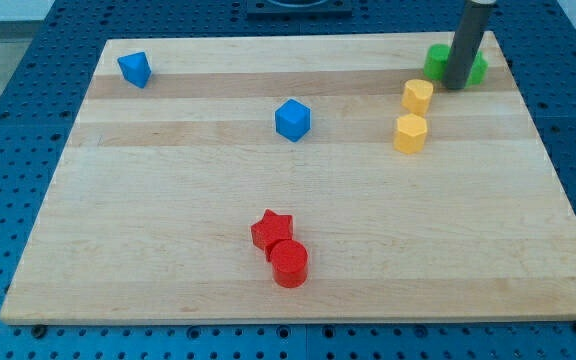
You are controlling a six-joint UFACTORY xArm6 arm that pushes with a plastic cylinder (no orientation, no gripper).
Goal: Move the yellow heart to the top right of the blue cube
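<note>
The yellow heart [418, 96] lies near the board's top right. The blue cube [292, 120] sits left of it, near the upper middle of the board. My tip [457, 86] rests on the board just right of the yellow heart, a small gap apart from it. The rod stands in front of two green blocks [436, 62], partly hiding them. A second yellow block, hexagonal [410, 132], lies just below the heart.
A blue wedge-like block [134, 69] sits at the board's top left. A red star [271, 229] and a red cylinder [289, 264] touch each other at the lower middle. The wooden board [168, 220] lies on a blue perforated table.
</note>
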